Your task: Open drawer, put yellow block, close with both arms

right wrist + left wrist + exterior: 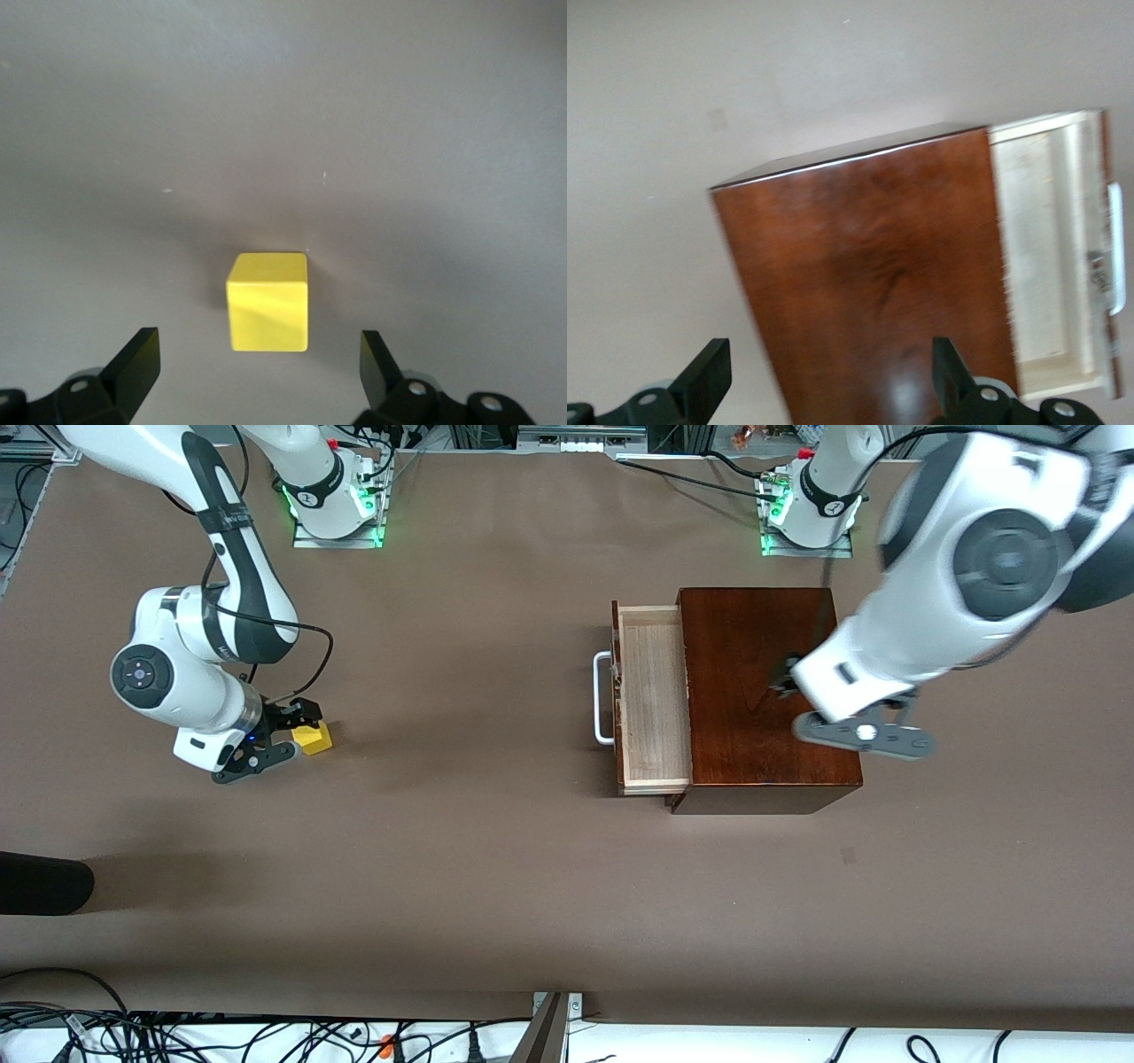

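- The yellow block [312, 737] sits on the tabletop [496, 868] toward the right arm's end, well apart from the wooden box [762, 700].
- My right gripper [257, 363] hangs low over the block, fingers spread wide, gripping nothing.
- The drawer [654, 700] stands pulled out, its white handle [602, 698] facing the right arm's end.
- My left gripper [828, 381] hovers over the box top, open and empty.

A robotics lab: two bolted-down arm bases [335, 500] on a brown-covered table [496, 868], loose cables [177, 1036] along its edge.
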Controlling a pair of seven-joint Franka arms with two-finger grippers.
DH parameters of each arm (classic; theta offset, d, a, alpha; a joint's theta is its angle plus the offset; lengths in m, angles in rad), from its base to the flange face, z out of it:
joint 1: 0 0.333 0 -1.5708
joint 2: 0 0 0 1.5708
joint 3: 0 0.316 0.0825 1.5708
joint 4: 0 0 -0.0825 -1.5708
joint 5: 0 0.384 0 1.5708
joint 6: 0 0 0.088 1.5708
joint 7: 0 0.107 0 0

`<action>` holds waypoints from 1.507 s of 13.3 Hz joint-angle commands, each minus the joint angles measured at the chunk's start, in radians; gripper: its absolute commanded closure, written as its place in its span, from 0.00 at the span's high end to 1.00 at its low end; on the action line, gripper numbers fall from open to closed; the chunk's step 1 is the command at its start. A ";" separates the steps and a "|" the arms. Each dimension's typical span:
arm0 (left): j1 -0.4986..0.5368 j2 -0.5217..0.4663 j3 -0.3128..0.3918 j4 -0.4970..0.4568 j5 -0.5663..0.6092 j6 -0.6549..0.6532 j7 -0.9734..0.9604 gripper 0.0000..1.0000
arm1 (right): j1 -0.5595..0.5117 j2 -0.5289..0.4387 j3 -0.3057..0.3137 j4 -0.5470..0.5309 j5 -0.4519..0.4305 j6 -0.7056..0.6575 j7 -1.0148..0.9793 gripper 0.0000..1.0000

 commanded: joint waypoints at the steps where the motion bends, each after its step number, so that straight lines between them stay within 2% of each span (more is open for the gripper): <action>1: -0.009 -0.220 0.120 -0.294 -0.053 0.117 0.137 1.00 | -0.023 -0.020 -0.002 -0.096 0.037 0.096 -0.049 1.00; 3: -0.006 -0.341 0.171 -0.449 -0.057 0.243 0.191 1.00 | -0.025 -0.015 -0.002 -0.116 0.040 0.124 -0.049 1.00; 5: 0.017 -0.398 0.170 -0.517 -0.060 0.271 0.219 1.00 | -0.025 -0.003 -0.002 -0.121 0.041 0.130 -0.051 1.00; 10: 0.020 -0.390 0.176 -0.468 -0.058 0.230 0.197 1.00 | -0.023 0.038 0.005 -0.128 0.041 0.176 -0.052 1.00; 12: 0.025 -0.389 0.173 -0.453 -0.058 0.211 0.176 1.00 | -0.023 0.054 0.007 -0.127 0.041 0.181 -0.052 0.97; 14: 0.023 -0.374 0.167 -0.420 -0.060 0.204 0.059 1.00 | -0.021 0.061 0.010 -0.127 0.041 0.189 -0.051 0.84; 16: 0.016 -0.351 0.164 -0.377 -0.061 0.169 0.013 1.00 | -0.021 0.063 0.015 -0.124 0.041 0.187 -0.051 0.49; 17: 0.023 -0.346 0.168 -0.364 -0.092 0.147 0.024 1.00 | -0.020 0.064 0.016 -0.119 0.040 0.187 -0.052 0.38; 18: 0.023 -0.337 0.171 -0.349 -0.094 0.145 0.015 1.00 | -0.018 0.073 0.016 -0.112 0.040 0.187 -0.051 0.34; 19: 0.028 -0.334 0.177 -0.346 -0.097 0.150 0.016 1.00 | -0.018 0.077 0.016 -0.104 0.040 0.187 -0.051 0.25; 20: 0.063 -0.331 0.179 -0.343 -0.112 0.167 0.023 1.00 | -0.017 0.077 0.016 -0.101 0.038 0.186 -0.051 0.12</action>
